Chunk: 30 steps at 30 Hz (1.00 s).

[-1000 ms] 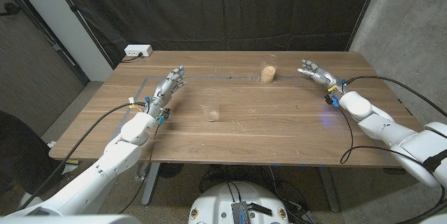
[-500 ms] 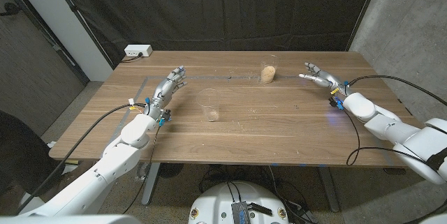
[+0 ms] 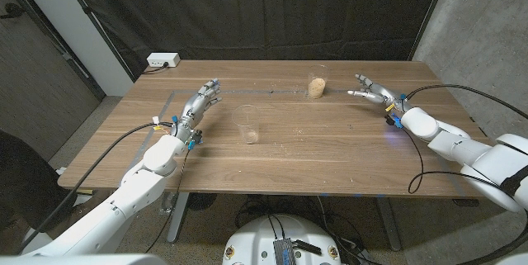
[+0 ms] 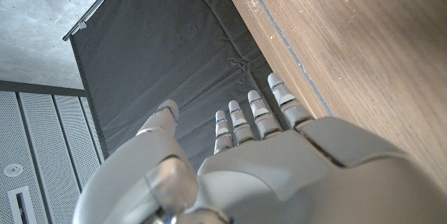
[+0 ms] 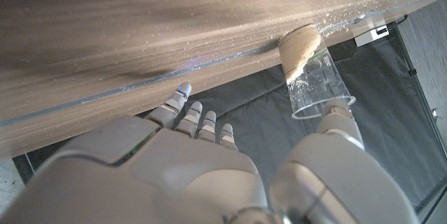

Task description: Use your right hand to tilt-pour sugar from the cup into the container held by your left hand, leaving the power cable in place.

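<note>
Reaching right hand, fingers spread, empty

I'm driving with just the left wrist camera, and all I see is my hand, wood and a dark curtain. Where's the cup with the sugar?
Observer: The sugar cup stands upright near the table's far edge, about the middle, in the head view.
Child: Is my right hand holding it?
Observer: No. The right hand is open and off to the cup's right, apart from it, fingers pointing toward it.
Child: And the container I should hold?
Observer: The clear container stands untouched to the right of your left hand, with a little tan stuff at its bottom.
</note>
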{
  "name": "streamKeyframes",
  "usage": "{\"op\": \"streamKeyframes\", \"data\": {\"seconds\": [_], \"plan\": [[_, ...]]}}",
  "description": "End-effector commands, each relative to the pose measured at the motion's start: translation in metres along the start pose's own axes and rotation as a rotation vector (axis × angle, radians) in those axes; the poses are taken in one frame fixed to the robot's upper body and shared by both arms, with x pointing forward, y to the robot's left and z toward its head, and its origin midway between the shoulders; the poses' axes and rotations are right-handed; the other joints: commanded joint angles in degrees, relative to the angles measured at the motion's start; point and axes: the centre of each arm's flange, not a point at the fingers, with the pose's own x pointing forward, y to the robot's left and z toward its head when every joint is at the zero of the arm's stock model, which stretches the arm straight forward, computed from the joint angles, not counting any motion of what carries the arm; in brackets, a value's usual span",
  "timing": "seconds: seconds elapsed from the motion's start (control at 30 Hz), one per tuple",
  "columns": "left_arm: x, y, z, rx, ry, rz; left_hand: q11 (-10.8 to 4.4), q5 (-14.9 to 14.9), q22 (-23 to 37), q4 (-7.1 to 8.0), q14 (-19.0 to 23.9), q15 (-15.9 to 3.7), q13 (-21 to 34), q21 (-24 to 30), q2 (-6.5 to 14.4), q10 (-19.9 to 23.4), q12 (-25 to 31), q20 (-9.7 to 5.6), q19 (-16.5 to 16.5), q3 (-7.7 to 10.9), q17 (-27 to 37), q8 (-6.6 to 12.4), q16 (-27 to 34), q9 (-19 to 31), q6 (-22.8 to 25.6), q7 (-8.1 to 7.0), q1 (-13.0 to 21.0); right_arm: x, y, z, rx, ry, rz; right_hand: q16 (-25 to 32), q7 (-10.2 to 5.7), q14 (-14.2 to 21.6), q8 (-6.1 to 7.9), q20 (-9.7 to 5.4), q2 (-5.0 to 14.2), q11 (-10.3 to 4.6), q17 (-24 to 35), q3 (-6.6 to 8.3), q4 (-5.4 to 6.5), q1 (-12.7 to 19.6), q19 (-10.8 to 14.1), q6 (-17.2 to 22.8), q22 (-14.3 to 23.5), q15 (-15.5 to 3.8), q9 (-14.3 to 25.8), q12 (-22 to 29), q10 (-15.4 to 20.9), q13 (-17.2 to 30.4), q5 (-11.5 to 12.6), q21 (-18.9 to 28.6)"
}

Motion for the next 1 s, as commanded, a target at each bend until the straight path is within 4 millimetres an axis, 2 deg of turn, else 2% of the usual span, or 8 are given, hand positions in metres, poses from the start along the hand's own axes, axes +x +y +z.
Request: {"op": "streamKeyframes", "data": {"seconds": [0.03,0.67,1.0], "plan": [[0.002,-0.005,-0.003,0.008,0.012,-0.017,-0.2,0.2,0.2,0.2,0.6,-4.2,0.1,0.3,0.0,0.6,0.0,0.11,0.5,0.45,0.1,0.04,0.0,0.1,0.5,-0.1,-0.2,0.011,0.009,0.003,-0.116,0.019,0.035,0.0,-0.01,-0.7,0.15,-0.24,-0.04,0.18,0.0,0.07,-0.26,1.2,-0.2,-0.5,0.3,-1.75,0.1,0.0,-0.7,0.1,0.6,-0.2],[0.011,-0.003,-0.003,0.006,0.006,-0.036,-0.25,0.2,0.2,0.21,0.4,-4.31,0.1,0.4,0.1,0.5,-0.2,-0.21,0.9,0.53,0.1,-0.06,-0.2,0.1,0.6,-0.13,-0.3,0.029,0.012,0.029,-0.124,-0.048,0.075,0.1,-0.01,-1.4,0.55,-0.37,0.18,0.87,0.0,0.19,-0.19,2.4,-0.5,-0.6,0.4,-1.18,0.1,0.2,-1.1,0.3,0.9,-0.7],[0.013,0.003,-0.004,0.001,0.001,-0.042,-0.21,0.2,0.2,0.19,0.4,-4.41,0.2,0.3,0.1,0.5,-0.3,-0.25,0.8,0.58,0.0,-0.12,-0.2,0.1,0.6,-0.08,-0.2,0.045,0.018,0.048,-0.11,-0.074,0.141,0.2,0.12,-1.4,0.69,-0.27,0.16,1.05,0.0,0.13,-0.08,2.5,-0.5,-0.6,0.4,-1.21,0.1,0.3,-1.2,0.3,1.0,-0.8]]}}
